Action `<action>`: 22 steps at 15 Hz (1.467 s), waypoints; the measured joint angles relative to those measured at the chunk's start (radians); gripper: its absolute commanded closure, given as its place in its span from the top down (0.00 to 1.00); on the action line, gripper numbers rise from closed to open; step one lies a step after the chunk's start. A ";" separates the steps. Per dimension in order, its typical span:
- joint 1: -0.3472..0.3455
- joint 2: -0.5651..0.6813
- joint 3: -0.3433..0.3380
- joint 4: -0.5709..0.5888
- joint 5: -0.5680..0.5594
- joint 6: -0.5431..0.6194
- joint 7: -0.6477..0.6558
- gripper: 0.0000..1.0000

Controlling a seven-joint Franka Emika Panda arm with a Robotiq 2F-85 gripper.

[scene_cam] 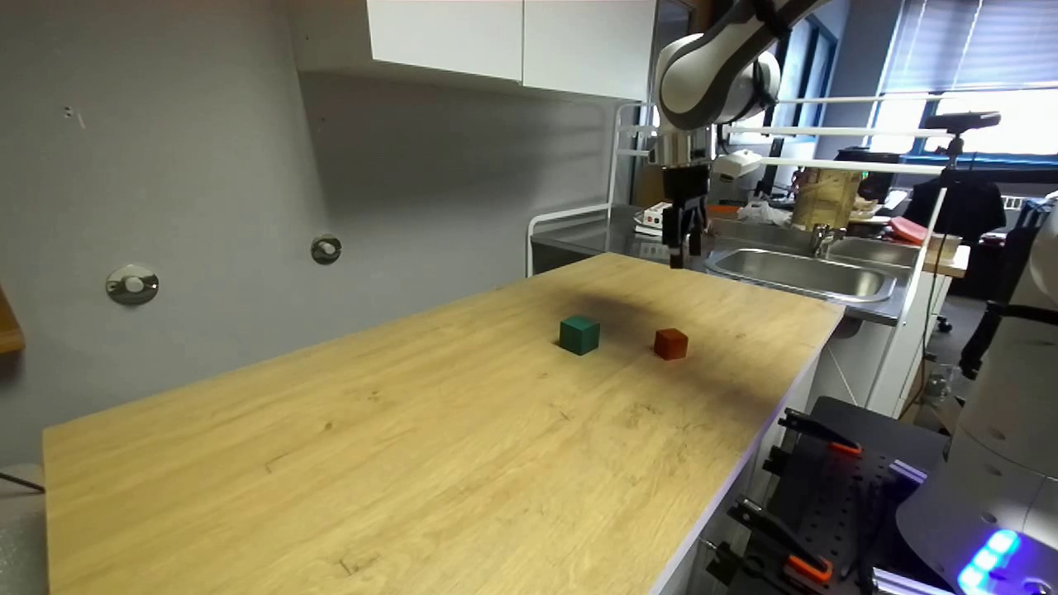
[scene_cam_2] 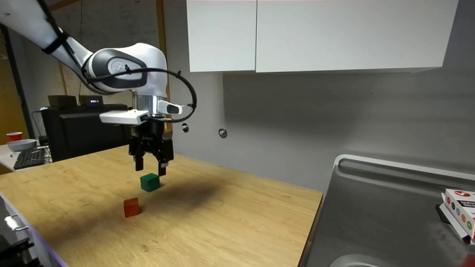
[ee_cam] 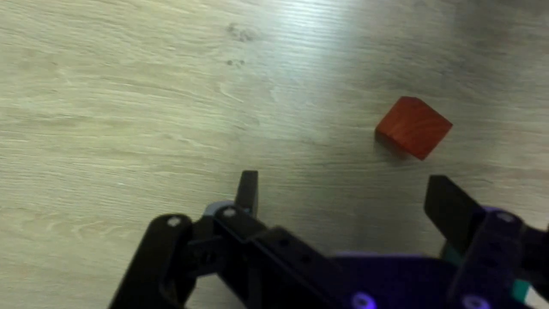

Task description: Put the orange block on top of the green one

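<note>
Reddish-orange wood-grained cube [ee_cam: 414,128] on the pale wood-grain tabletop [scene_cam: 331,471], near but apart from the dark green cube [scene_cam: 579,335]; stack not made yet. Gap between cubes probably useful: leaves room to grip either one. Black fingers [scene_cam_2: 162,170] spread wide, nothing between them, hanging above the tabletop; height likely meant to clear both cubes while lining up. In the wrist view the reddish-orange cube lies beyond the fingers, turned corner-on, so a shift plus a wrist turn probably needed before pinching it. Writing: white cardboard box [scene_cam_2: 460,212] with coloured dots on the grey metal counter [scene_cam_2: 371,207] has a red oval logo [scene_cam_2: 462,194] and white letters on a dark panel [scene_cam_2: 467,203], too small to read. Small black box [scene_cam_2: 91,101] further back: light characters, not legible.
</note>
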 measured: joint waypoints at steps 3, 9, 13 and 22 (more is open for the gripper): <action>0.020 0.062 0.015 -0.032 0.107 0.110 0.000 1.00; 0.037 0.166 0.057 -0.068 0.230 0.221 0.001 1.00; 0.036 0.190 0.063 -0.091 0.241 0.229 0.009 1.00; 0.012 0.190 0.060 -0.138 0.241 0.229 0.020 0.36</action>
